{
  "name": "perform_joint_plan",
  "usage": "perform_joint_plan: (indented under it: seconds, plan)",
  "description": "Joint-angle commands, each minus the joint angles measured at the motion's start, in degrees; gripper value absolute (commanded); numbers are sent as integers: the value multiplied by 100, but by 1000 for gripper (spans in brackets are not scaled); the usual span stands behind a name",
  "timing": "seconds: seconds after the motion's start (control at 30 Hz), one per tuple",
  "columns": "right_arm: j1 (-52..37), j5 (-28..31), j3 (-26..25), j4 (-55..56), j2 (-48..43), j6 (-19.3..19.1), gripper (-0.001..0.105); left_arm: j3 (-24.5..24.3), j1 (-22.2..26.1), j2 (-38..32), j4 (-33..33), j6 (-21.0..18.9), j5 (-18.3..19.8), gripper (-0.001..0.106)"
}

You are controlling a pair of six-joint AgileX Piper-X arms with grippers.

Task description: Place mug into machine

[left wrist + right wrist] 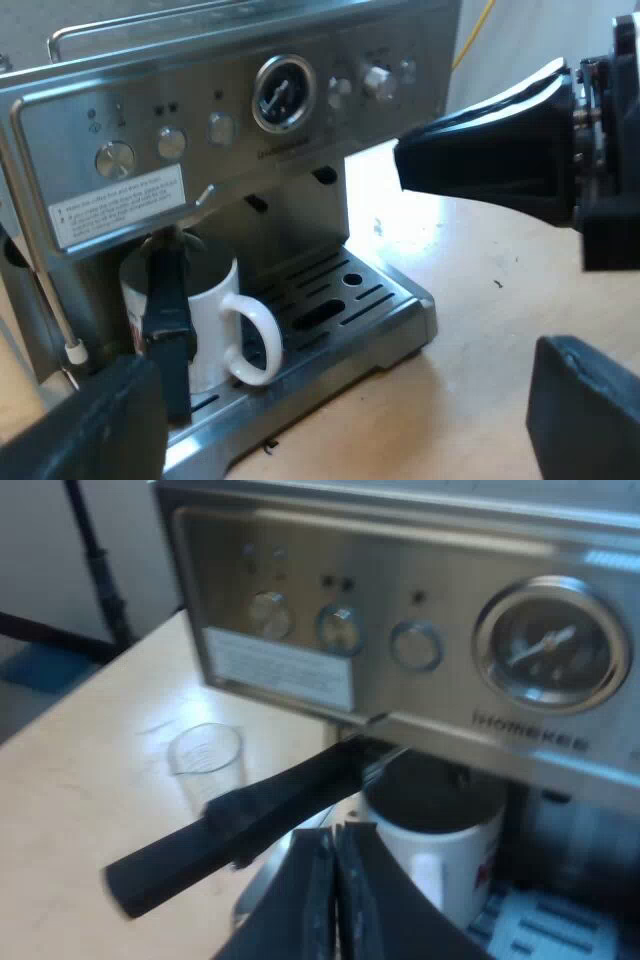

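Fingers of the left gripper are seen spread wide apart, with no object clamped between them. They are held low before the front of the espresso machine, above the slotted drip tray and the pale wooden table. The right gripper is seen with its two black fingers pressed together, so that only a thin seam is left between them, and nothing is gripped. Its tips are held just under the dark handle of the holder, which is locked beneath the machine's front panel and juts out at a slant over the table. Whether the handle is touched by the tips cannot be told. In the left wrist view the same gripper is seen as a tapered black shape off the machine's front, above the table. The mug is found upright on the drip tray, under the front panel and directly below the locked holder, apart from both grippers. It is white, with a red print on its side and a dark inside, and its loop handle is turned toward the tray's bare slotted part. In the left wrist view the holder's handle is seen crossing the mug's front. A clear measuring glass is stood on the table beside the machine, apart from the mug.
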Motion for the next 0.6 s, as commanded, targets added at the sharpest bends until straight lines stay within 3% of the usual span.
perform_joint_plan:
  seconds: [0.03,0.6]
  plan:
    - [-93,-111,-73,-210,141,-291,0,-13,-15,286,-406,-115,-63,81]
    - [-674,-620,-794,-485,1124,-381,0,-13,-15,831,-881,-103,44,81]
